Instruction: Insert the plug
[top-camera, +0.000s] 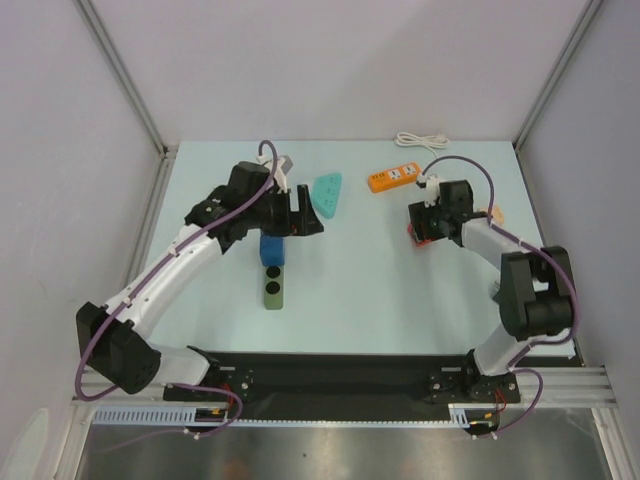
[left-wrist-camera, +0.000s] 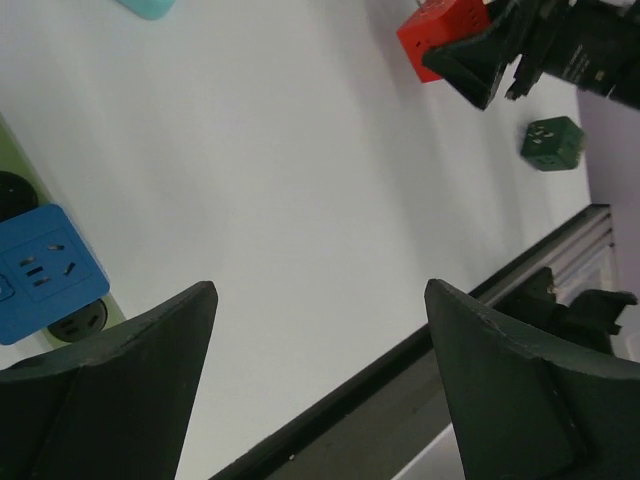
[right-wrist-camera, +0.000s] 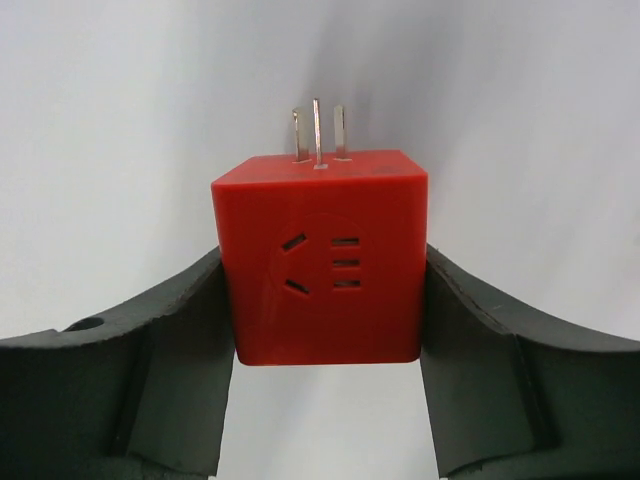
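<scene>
Between the fingers (right-wrist-camera: 150, 370) of the right gripper (right-wrist-camera: 322, 300) the plug (right-wrist-camera: 320, 230) sits pinched, 3 prongs (right-wrist-camera: 318, 135) bare — insertion not yet begun; left gripper (left-wrist-camera: 320, 340) spread, empty.

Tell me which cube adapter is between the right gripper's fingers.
The red cube, prongs pointing away from the right gripper. The blue cube sits on the green strip; the dark green cube lies alone.

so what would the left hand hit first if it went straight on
Likely the bare table: the open left hand points at empty surface beside the blue socket cube, depth unclear.
</scene>
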